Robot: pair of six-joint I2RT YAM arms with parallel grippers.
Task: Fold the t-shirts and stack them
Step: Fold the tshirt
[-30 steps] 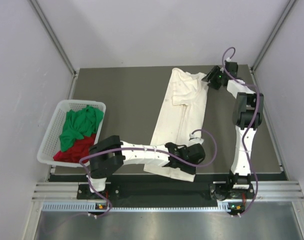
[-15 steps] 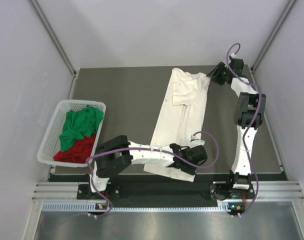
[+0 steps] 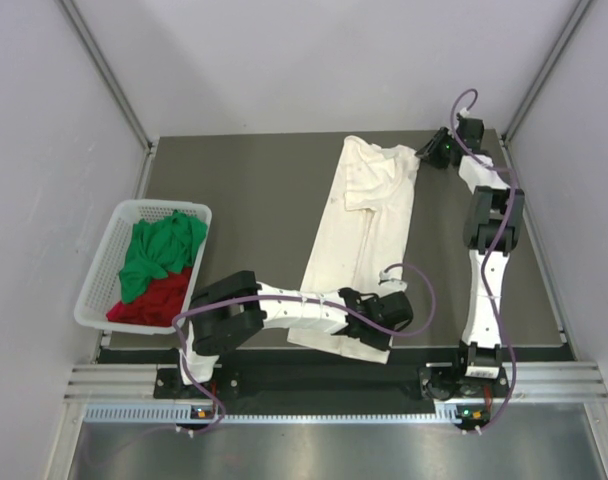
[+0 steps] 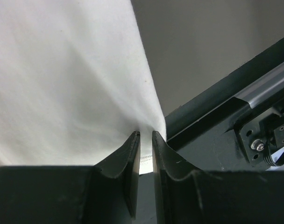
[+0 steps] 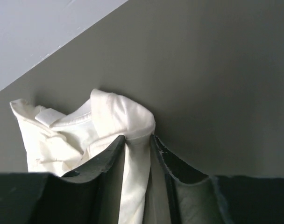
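Observation:
A cream-white t-shirt (image 3: 367,235) lies stretched long across the dark table, collar end far, hem end near. My left gripper (image 3: 381,340) is slightly open at the shirt's near hem corner (image 4: 149,122) by the front edge. My right gripper (image 3: 421,155) is closing on a bunched fold of the shirt's far corner (image 5: 132,126) near the back right. A green t-shirt (image 3: 156,250) and a red t-shirt (image 3: 149,300) lie crumpled in the basket at the left.
A white mesh basket (image 3: 98,272) stands at the table's left edge. The black front rail (image 4: 226,105) runs right beside my left gripper. White walls enclose the table on three sides, with the back wall close behind my right gripper.
My right gripper has moved slightly farther back and right. My left gripper lowered a little at the hem.

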